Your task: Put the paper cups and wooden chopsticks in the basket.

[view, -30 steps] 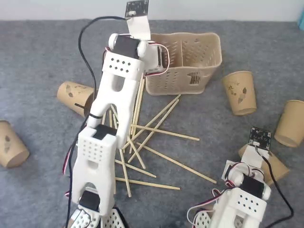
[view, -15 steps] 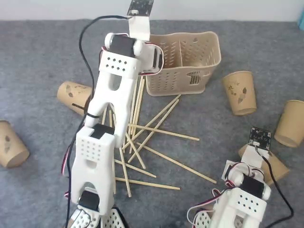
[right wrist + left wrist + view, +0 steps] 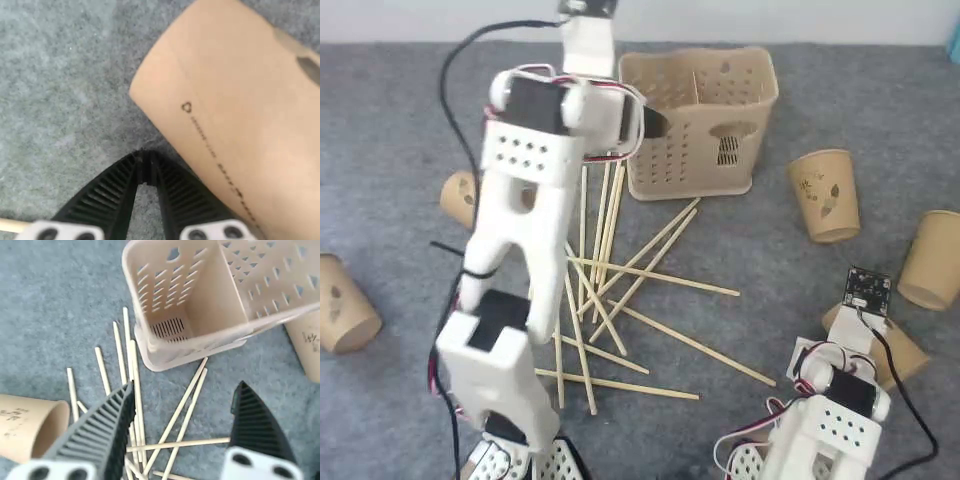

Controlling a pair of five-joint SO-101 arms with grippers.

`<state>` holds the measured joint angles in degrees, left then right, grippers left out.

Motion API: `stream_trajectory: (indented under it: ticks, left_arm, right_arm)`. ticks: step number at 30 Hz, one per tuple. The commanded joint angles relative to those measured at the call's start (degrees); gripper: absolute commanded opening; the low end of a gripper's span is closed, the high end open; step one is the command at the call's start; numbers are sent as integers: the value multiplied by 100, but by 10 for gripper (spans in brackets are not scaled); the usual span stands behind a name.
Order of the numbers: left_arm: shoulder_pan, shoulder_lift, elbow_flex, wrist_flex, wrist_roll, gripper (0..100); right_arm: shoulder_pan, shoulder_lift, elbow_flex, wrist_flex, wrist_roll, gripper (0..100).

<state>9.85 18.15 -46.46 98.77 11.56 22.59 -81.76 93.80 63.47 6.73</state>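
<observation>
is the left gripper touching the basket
Apart. The left wrist view shows grey carpet and chopsticks between the open left gripper and the basket.

grey fuzzy carpet-like cover (image 3: 400, 130) is lying over the whole desk (image 3: 880, 120), running edge to edge in the high view. The same grey nap is showing in both wrist views. A pale off-white strip (image 3: 770, 20) is sitting along the far edge behind it, wall or board, can't tell which. A small teal patch (image 3: 954, 40) is poking in at the far right corner. Light is falling soft and even, and shadows are coming out faint.
</observation>
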Motion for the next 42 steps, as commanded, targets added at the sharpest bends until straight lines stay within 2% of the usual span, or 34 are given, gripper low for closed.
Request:
stream_trajectory:
  ticks: [1,6,12,15,17,23,30,35,42]
  left_arm:
    - [-229,-853,171,185,-70,295]
    - [-440,-1802,980,185,-149,295]
    - [-527,-3429,2695,167,-202,295]
    - [-791,-4237,3785,-18,-202,295]
    - [-1064,-4765,4620,-360,-202,295]
    - [-1943,-6259,7363,-1811,-246,295]
    - [-2365,-7262,9912,-3024,-633,295]
    - [-2479,-7112,10809,-4000,-615,295]
    - [-2488,-6585,11521,-5512,-598,294]
  right_arm:
    - [75,-22,-193,-127,70,6]
    - [84,-22,-396,-57,70,6]
    - [84,-22,-818,347,79,6]
    - [92,-22,-949,189,484,6]
    - [92,-22,-1055,22,765,6]
    - [48,-13,-1512,-242,835,6]
    - [-171,57,-2980,444,1073,6]
    - [-831,840,-4598,1455,1020,6]
    - [-1543,3697,-7596,2862,141,6]
